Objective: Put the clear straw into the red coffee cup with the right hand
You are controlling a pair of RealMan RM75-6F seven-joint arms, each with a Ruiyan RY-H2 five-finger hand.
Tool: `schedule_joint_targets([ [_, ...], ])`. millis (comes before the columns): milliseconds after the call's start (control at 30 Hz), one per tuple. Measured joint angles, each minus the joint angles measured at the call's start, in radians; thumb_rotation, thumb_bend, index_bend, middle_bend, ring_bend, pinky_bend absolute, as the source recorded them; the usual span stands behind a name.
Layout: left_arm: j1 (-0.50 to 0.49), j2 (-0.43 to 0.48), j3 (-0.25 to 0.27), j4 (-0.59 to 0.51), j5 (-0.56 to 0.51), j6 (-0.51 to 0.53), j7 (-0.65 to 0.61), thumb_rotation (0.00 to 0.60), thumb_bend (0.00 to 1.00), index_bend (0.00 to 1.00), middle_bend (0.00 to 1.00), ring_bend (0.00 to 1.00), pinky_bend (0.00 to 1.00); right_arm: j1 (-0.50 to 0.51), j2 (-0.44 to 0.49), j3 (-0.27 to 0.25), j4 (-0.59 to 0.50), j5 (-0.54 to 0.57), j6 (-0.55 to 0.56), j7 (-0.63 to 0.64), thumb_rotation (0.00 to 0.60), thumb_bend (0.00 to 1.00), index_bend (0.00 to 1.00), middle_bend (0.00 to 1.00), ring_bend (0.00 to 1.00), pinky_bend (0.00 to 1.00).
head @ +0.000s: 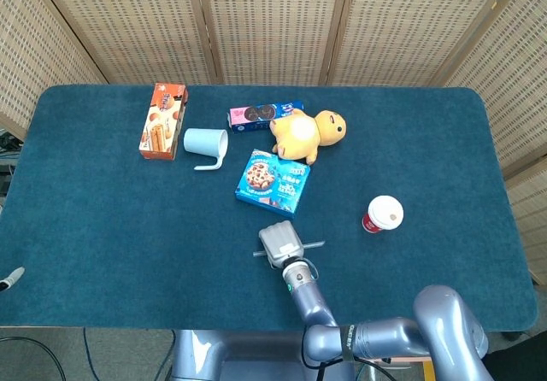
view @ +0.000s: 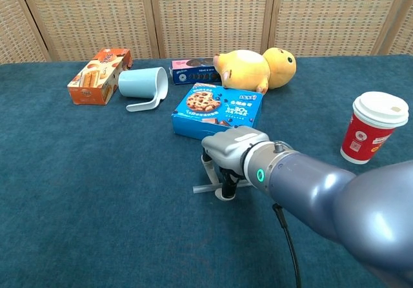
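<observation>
while the right hand [head: 281, 243] hung palm-down over the blue cloth of the table [head: 102, 227], its fingers [view: 227, 188] reached down onto the clear straw [view: 205, 188], which lay flat on the cloth directly beneath it. in the chest view the fingertips closed around the middle of the straw, so the hand was gripping it, though the straw had not left the surface. 1 end of the straw stuck out past the left edge of the hand and the other end past its right edge, seen in the head view as a thin pale line. the red coffee cup [head: 381, 213] stood upright with its white lid on, well apart from the hand on its right side and slightly farther from the robot. just beyond the fingers, farther from the robot, lay a blue cookie box [head: 273, 180], near the hand but not touching it. farther still behind that box lay a yellow plush toy [head: 308, 133] and a dark blue biscuit packet [head: 264, 114], the 2 touching or nearly so. beyond the hand and to its left, a pale blue mug [head: 206, 144] lay on its side with the handle on the cloth, and an orange snack box [head: 162, 120] lay just beside the mug. only a fingertip of the left hand appeared, at the left edge of the head view. a woven folding screen [head: 273, 22] stood behind the table.
</observation>
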State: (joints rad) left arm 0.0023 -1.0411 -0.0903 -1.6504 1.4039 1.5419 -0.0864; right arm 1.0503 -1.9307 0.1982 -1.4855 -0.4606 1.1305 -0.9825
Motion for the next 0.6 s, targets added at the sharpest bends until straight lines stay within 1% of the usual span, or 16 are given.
schedule_joint_targets([
  [200,-0.002,0.000,0.000,0.000,-0.001,-0.004,0.002,0.600,0.11,0.00,0.00,0.00,0.00,-0.009,0.009,-0.008,-0.023,-0.038,-0.008,0.018,0.600,0.46,0.71,0.88,0.74,0.94],
  [400,-0.004,-0.002,0.002,-0.001,-0.001,-0.009,0.005,0.600,0.11,0.00,0.00,0.00,0.00,-0.030,0.046,-0.008,-0.087,-0.098,-0.014,0.072,0.600,0.46,0.71,0.88,0.74,0.94],
  [500,-0.004,-0.001,0.003,-0.002,0.000,-0.008,0.007,0.600,0.11,0.00,0.00,0.00,0.00,-0.044,0.084,0.002,-0.139,-0.135,-0.018,0.112,0.600,0.46,0.71,0.88,0.74,0.94],
  [600,-0.003,-0.001,0.004,-0.003,0.004,-0.005,0.006,0.600,0.11,0.00,0.00,0.00,0.00,-0.057,0.147,0.018,-0.206,-0.178,-0.029,0.159,0.600,0.46,0.71,0.88,0.74,0.94],
])
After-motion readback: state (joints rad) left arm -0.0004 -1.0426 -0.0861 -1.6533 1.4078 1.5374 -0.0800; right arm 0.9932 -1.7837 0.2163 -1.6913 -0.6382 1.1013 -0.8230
